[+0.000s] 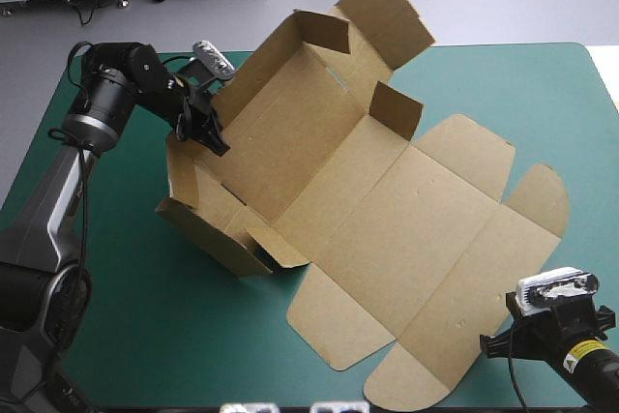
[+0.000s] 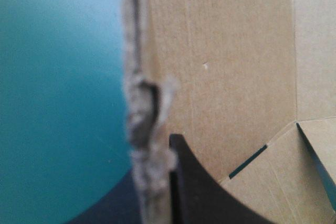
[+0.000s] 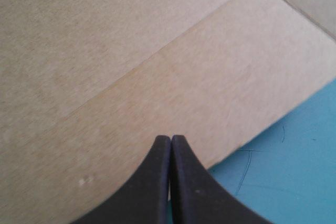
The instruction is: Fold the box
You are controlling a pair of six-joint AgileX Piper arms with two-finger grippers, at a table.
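The brown box (image 1: 368,200) lies across the table, its left half standing with walls raised and flaps up, its right half flat on the teal-green cover (image 1: 116,268). My left gripper (image 1: 205,131) is shut on the top edge of the box's left wall. In the left wrist view the board's worn edge (image 2: 142,129) runs between the fingers of that gripper (image 2: 155,163), one finger (image 2: 194,187) lying on the box's inner face (image 2: 226,51). My right gripper (image 1: 493,343) sits at the near right, shut, its tip (image 3: 171,138) over the flat board (image 3: 131,51) near its edge.
Rounded flaps of the flat half (image 1: 542,195) reach toward the table's right and near edges. Teal-green cover (image 3: 294,156) shows beside the board under the right gripper. Bare cover also shows at the near left and far right (image 1: 542,84).
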